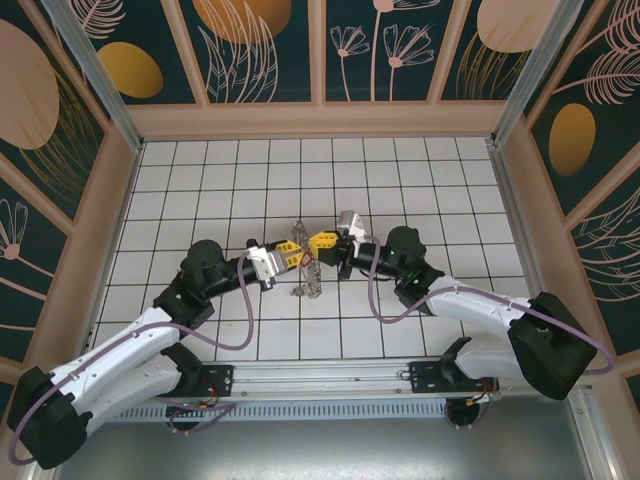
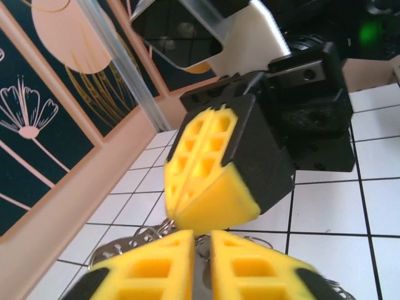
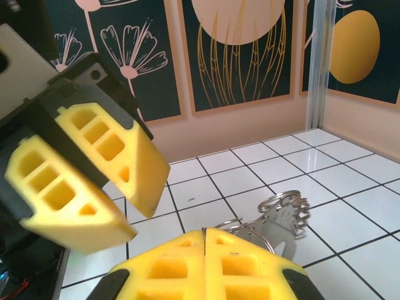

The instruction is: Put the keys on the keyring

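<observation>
Keyring (image 1: 309, 282) (silvery, key-fringed) sits just below closed right claw (image 1: 322, 241); left claw (image 1: 293, 253) barely parted.

Keyring (image 1: 308, 281) is bare silvery metal, thin wire, polished enough to catch little glints, and the small keys (image 3: 289, 220) strung on it look like the same bright metal. The tiled table (image 3: 350, 187) under the keyring is smooth white and properly glossy, with thin dark grid lines. The yellow finger pads (image 3: 94, 162) right over the keyring look like matt moulded plastic with square pockets, set in matt black plastic housings (image 2: 269, 150). Behind the keyring, the wall panels (image 1: 265, 45) look like flat matt print in smooth peach framing, plus a brushed-looking metal post (image 3: 317, 62). Lilac cables (image 1: 371, 290) beside the keyring have a smooth, slightly shiny sheath.
</observation>
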